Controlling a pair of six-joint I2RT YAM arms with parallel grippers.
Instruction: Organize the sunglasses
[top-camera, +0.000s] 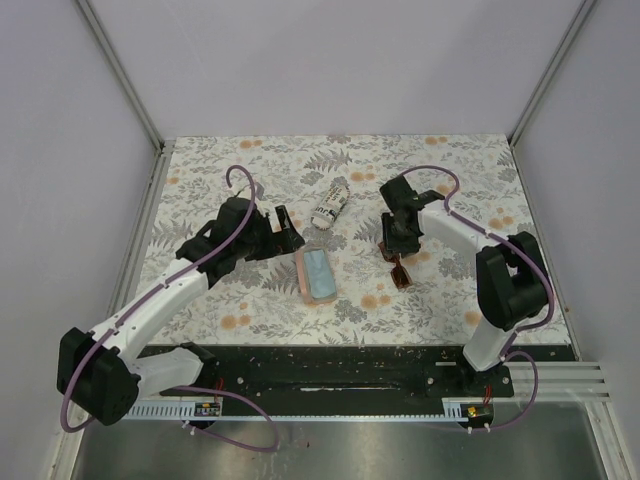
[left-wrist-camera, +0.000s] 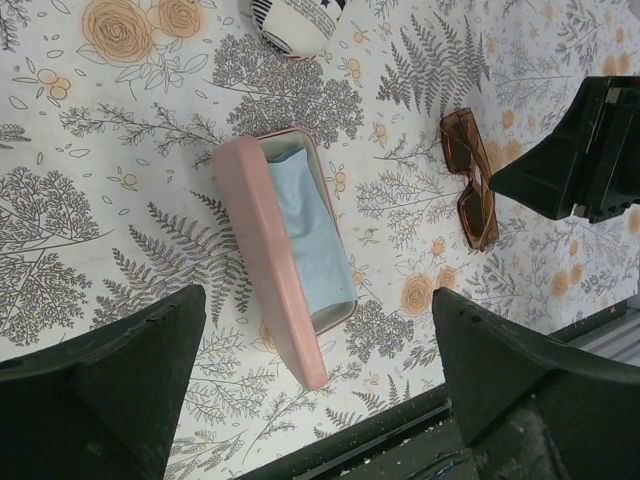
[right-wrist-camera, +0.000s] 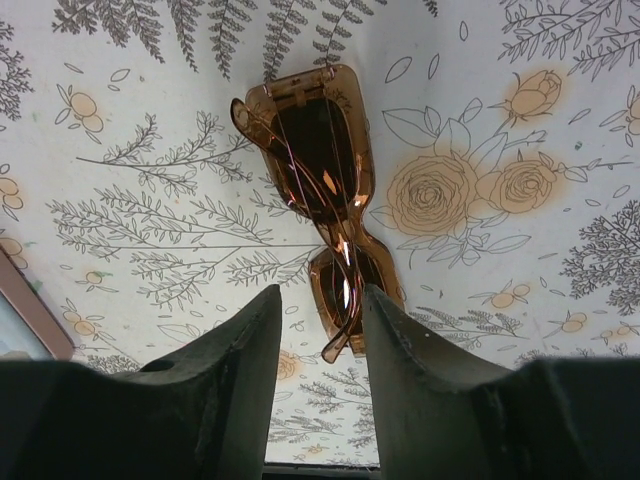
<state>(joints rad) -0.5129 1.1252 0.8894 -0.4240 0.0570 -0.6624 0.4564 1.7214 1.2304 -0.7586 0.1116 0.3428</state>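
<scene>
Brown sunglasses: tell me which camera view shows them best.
Right wrist view: the brown sunglasses sit large at centre, folded, lenses and temples sharp, just beyond the right gripper. The left wrist view shows them whole but small, right of the pink case. The top view shows them tiny, partly under that gripper.

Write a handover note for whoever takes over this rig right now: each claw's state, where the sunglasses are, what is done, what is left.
Left claw: open wide, empty, hovering over the open pink case, which holds only a blue cloth.
Right claw: jaws slightly apart, empty, just above the brown sunglasses, folded on the table right of the case.
White pair: partly visible in the top view, behind the left claw.
Striped pouch: beyond the case.
Done: case stands open, nothing stowed.
Left: grasp the brown pair, probably stow it in the case; then the white pair.
</scene>
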